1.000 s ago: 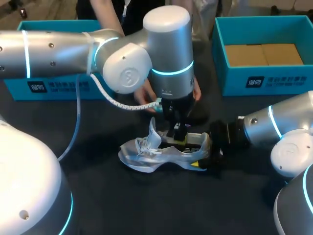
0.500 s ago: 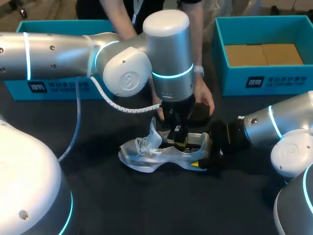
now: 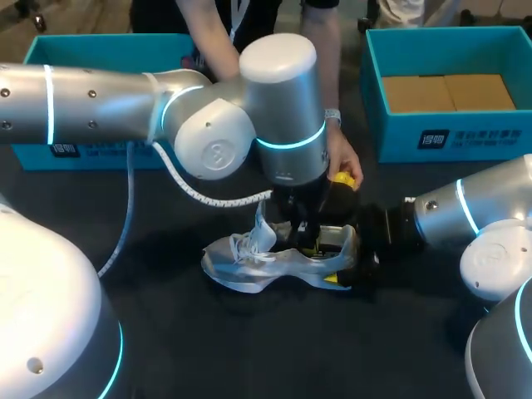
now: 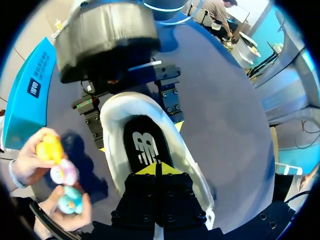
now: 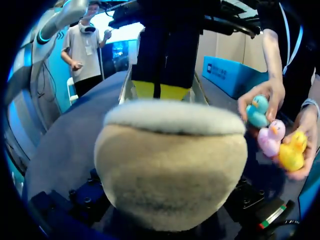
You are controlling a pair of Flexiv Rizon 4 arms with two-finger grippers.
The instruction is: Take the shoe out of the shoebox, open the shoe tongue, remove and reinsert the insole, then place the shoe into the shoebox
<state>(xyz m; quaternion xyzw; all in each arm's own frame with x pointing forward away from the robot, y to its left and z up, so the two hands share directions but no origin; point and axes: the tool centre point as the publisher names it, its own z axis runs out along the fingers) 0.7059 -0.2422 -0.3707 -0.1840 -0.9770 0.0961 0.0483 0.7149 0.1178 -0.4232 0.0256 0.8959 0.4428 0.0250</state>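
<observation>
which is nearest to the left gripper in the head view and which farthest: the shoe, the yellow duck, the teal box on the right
1. shoe: the left gripper is down inside its opening, at the middle of the table.
2. yellow duck: just behind the shoe, held in a person's hand.
3. teal box: at the table's far right.

The dark table (image 3: 174, 332) carries a white sneaker (image 3: 249, 262) lying at its centre, a teal shoebox (image 3: 453, 133) at two o'clock and a second teal shoebox (image 3: 100, 48) at ten o'clock.
</observation>
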